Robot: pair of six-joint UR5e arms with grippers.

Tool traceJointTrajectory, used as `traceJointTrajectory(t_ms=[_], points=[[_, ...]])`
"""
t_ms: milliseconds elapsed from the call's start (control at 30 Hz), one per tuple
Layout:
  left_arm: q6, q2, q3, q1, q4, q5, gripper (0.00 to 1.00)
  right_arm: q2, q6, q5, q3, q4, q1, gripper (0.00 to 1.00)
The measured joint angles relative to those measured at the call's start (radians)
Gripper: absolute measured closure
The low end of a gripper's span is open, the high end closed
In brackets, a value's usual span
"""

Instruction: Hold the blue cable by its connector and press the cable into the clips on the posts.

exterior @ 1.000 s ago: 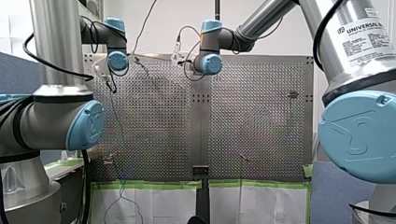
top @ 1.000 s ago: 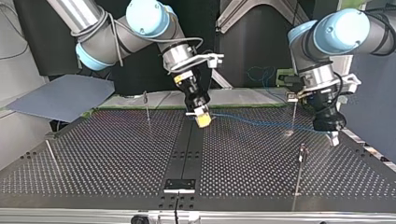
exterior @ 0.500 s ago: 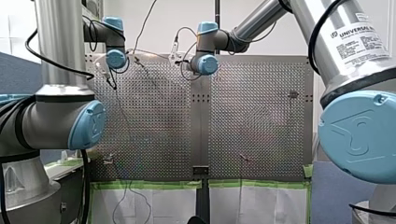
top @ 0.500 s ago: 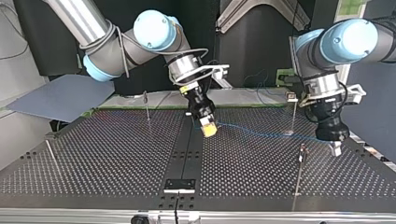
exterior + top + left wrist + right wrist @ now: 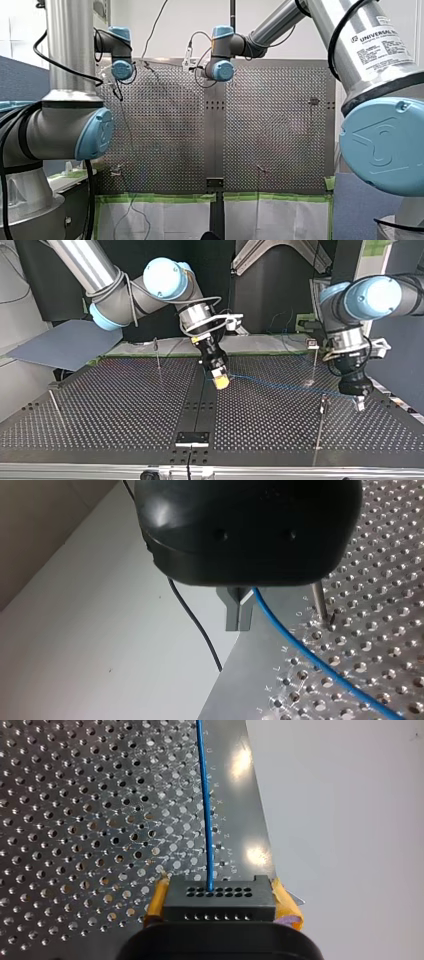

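The thin blue cable (image 5: 280, 385) stretches low over the perforated table (image 5: 115, 410) between my two grippers. My right gripper (image 5: 220, 381), with yellow pads (image 5: 287, 905), is shut on the cable's black connector (image 5: 220, 904); the blue cable (image 5: 205, 810) leaves it straight ahead. At the top view's right my left gripper (image 5: 358, 402) hangs beside a thin post (image 5: 320, 427). Its metal fingers (image 5: 239, 611) are pressed together, and the blue cable (image 5: 305, 652) comes out from between them. A second post (image 5: 315, 362) carries a clip at its top, just behind the cable.
Two more thin posts (image 5: 157, 356) (image 5: 56, 409) rise at the top view's left. A black strip (image 5: 199, 400) runs down the table's middle. A black wire (image 5: 197, 622) hangs past the table's edge behind my left gripper. Green tape (image 5: 160, 198) lines the near edge in the front view.
Both grippers have come nearer and lower in the top view, carrying the cable with them. My left gripper now stands close beside the near post at that view's right.
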Motion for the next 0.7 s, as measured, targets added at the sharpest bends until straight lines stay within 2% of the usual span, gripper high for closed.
traceJointTrajectory(t_ms=[300,700], points=[[-0.039,-0.006,0.005,0.025,0.032,0.060,1.00,0.003,0.000,0.001,0.000,-0.001,-0.004,1.00],[-0.036,-0.046,0.025,0.033,0.035,0.106,1.00,0.004,0.000,0.002,-0.001,-0.002,-0.017,1.00]])
